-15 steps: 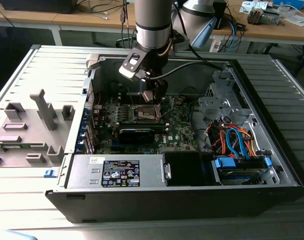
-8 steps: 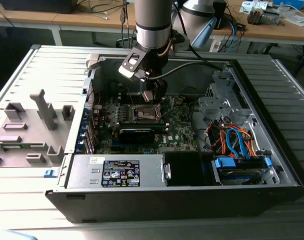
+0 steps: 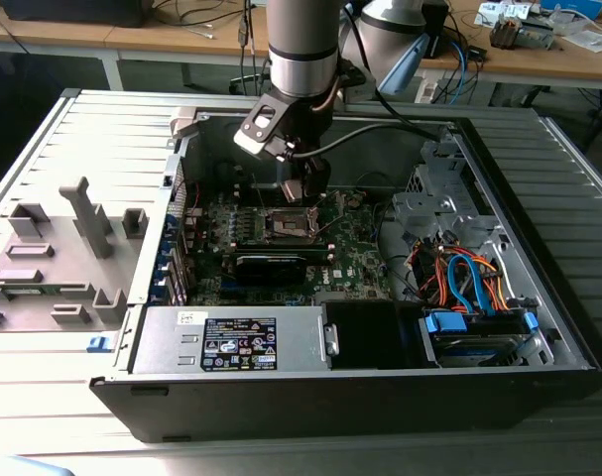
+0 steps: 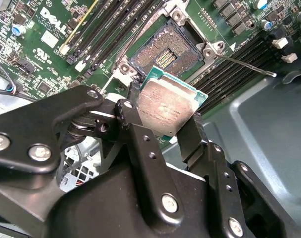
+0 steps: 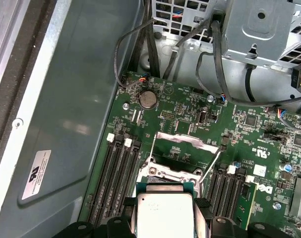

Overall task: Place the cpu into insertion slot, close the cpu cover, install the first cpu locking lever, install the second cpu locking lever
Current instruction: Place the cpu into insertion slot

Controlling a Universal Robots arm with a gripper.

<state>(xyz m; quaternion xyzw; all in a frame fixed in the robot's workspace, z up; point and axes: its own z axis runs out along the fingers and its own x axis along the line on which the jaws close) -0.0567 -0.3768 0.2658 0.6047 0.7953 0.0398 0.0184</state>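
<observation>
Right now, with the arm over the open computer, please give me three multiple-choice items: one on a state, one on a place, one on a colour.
1. The insertion slot is: A empty; B holding a chip; C under a closed plate.
2. The cpu is: A in the slot; B gripped by the end effector, close to the slot; C on the case floor.
3. The board is: A red; B white; C green.

Key: 1 A, its contacts lie bare; 2 B, it sits clamped at two edges; 3 C, green shows all around the slot.
</observation>
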